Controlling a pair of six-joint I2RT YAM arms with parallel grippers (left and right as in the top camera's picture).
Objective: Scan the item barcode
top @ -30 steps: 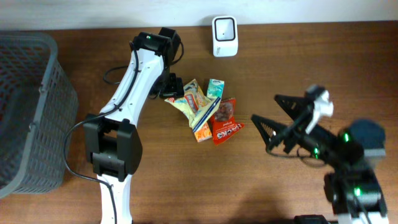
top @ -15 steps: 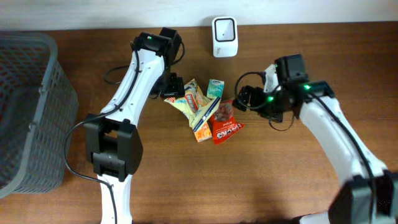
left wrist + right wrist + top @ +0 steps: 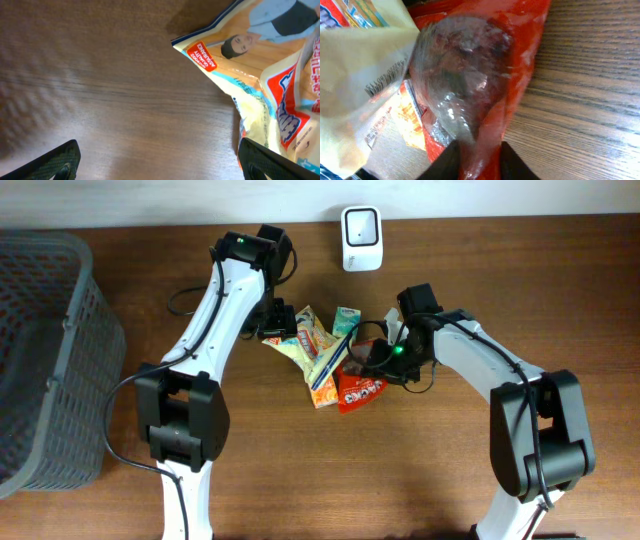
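Right gripper [image 3: 479, 161] pinches the red snack packet [image 3: 525, 45] at one end, its jaws narrowed onto the crinkled film on either side, so it looks like a grip and not a hover. That packet [image 3: 362, 388] lies flat on the table [image 3: 450, 480] at the right edge of a small pile. Its long axis runs from the far, clear-windowed end under the gripper [image 3: 370, 360] toward the near, printed end, tilted slightly left. No barcode shows on its upper face, so it is probably underneath.

A yellow snack bag [image 3: 305, 340] overlaps the packet's left side, with a green carton [image 3: 347, 320] just beyond. The scanner [image 3: 360, 225] stands at the far edge, well apart, beyond the gripped end, so the right arm is the nearer one for carrying the packet there. Left gripper [image 3: 160, 167] hangs wide open over the yellow bag's corner [image 3: 280, 100], holding nothing. A basket [image 3: 50, 330] sits far left.
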